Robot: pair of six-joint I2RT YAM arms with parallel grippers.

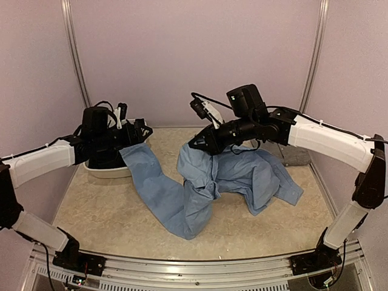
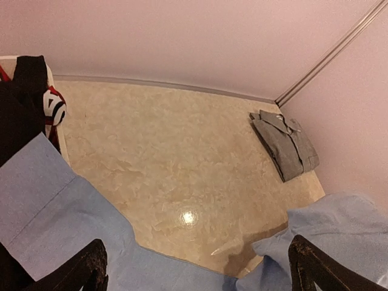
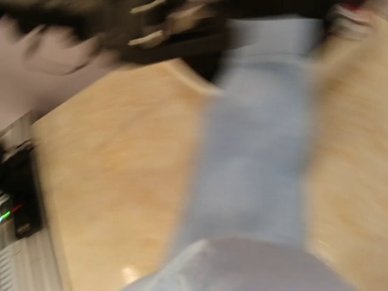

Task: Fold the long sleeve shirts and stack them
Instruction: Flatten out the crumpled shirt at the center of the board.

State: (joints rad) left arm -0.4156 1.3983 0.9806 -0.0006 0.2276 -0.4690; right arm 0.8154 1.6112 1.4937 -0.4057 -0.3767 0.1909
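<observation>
Step in hand: spreading the light blue long-sleeved cloth shirt (image 1: 242, 176) ahead of its first fold. It lies crumpled across the middle of the beige stone-patterned table (image 1: 97, 218). The body is toward 3 o'clock, and one sleeve trails toward 10 o'clock and up over the rim of the white plastic tub (image 1: 112, 172).

Right tool (image 1: 195, 145): clenched at the shirt's 12 o'clock edge. The cloth peaks up to it, so judged a pinch on the shirt. The right wrist view is blurred and confirms nothing.

Left tool (image 2: 200, 276): released, jaws wide, hanging over the sleeve beside the tub, gripping nothing.

Folded grey collared shirt (image 2: 285, 142) sits in the 2 o'clock corner, well apart; probably the stack's base. Black cloth garment (image 2: 21, 97) in the tub, untouched.

Next move calls for the left tool to drop onto the sleeve and close. Both arms then draw the shirt flat, without snagging the sleeve on the tub rim.
</observation>
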